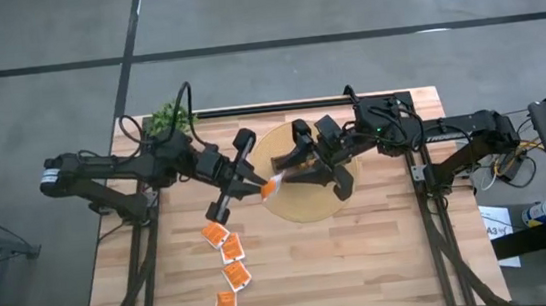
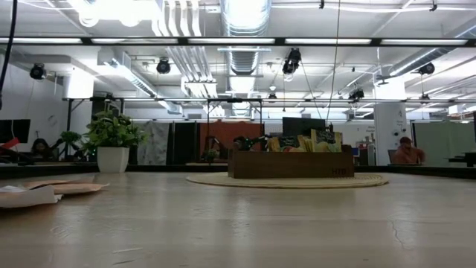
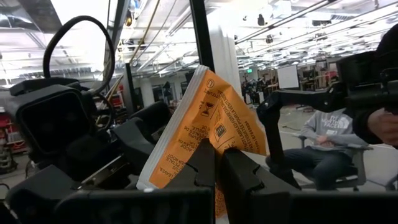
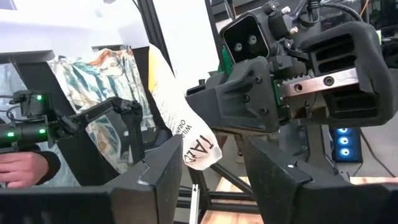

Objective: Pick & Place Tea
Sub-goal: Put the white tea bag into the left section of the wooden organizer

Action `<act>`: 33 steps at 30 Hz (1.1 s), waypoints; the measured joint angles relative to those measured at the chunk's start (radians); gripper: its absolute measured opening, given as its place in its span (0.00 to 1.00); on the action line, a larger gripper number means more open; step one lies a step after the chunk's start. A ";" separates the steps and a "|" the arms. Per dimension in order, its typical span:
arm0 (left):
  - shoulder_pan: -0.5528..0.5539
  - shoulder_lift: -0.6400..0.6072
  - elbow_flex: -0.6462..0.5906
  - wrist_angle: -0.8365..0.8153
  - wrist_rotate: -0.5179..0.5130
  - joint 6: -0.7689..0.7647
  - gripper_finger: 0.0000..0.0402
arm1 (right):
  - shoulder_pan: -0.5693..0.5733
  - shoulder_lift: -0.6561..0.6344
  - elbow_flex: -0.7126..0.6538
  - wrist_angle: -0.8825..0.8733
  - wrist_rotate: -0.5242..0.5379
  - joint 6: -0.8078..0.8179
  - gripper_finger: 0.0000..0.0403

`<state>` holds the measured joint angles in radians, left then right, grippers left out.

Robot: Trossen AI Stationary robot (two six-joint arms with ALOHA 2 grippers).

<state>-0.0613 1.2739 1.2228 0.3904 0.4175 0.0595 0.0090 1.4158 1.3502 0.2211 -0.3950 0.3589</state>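
Mid-handover above the bench [image 1: 363, 255] — left hand [image 1: 259, 183] pinches an orange sachet [image 1: 269, 186], right hand [image 1: 290, 174] spread wide around it; four sachets [image 1: 228, 266] wait, box [image 2: 290, 164] partly filled.

We see a light wooden table [image 1: 364, 265] carrying a round woven mat [image 1: 308, 205], with a brown wooden box [image 2: 290, 165] on it. A potted plant [image 2: 113, 141] in a white pot stands at the table's far left corner. Beyond, a seated person [image 3: 323, 134] shows.
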 joint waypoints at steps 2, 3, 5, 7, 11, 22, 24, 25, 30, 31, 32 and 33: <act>0.003 0.000 0.000 0.000 0.000 0.000 0.02 | 0.000 0.000 0.000 0.000 0.000 -0.003 0.38; 0.005 0.000 0.000 0.000 0.000 0.000 0.02 | 0.000 0.000 0.000 0.000 0.000 -0.006 0.37; 0.007 0.000 0.000 0.000 0.000 -0.001 0.02 | 0.000 0.000 0.000 0.000 -0.002 -0.016 0.33; 0.009 0.000 0.000 0.000 0.000 -0.003 0.02 | 0.000 0.000 0.000 0.000 -0.005 -0.018 0.28; 0.012 0.000 0.000 0.000 0.000 -0.005 0.02 | 0.000 0.000 0.000 0.001 -0.007 -0.026 0.16; 0.012 0.000 0.000 0.002 0.004 -0.018 0.02 | 0.000 -0.001 0.000 0.000 -0.032 -0.045 0.02; 0.012 -0.003 0.000 0.002 0.002 -0.029 0.02 | 0.000 -0.004 0.000 -0.001 -0.028 -0.032 0.02; 0.012 -0.007 0.000 0.002 0.000 -0.037 0.02 | 0.000 -0.006 0.000 -0.001 -0.026 -0.023 0.02; 0.014 -0.048 0.000 -0.016 -0.006 -0.036 0.04 | -0.006 -0.027 0.000 -0.039 0.005 -0.021 0.02; 0.014 -0.062 0.000 -0.016 -0.003 -0.035 0.04 | -0.009 -0.034 0.000 -0.061 0.022 -0.019 0.02; 0.013 -0.075 0.000 -0.022 -0.001 -0.035 0.04 | -0.013 -0.040 0.000 -0.082 0.037 -0.018 0.02; 0.013 -0.087 0.002 -0.032 0.002 -0.034 0.04 | -0.016 -0.046 0.000 -0.106 0.056 -0.017 0.02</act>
<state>-0.0488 1.1865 1.2244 0.3581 0.4194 0.0253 -0.0074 1.3698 1.3502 0.1155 -0.3386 0.3417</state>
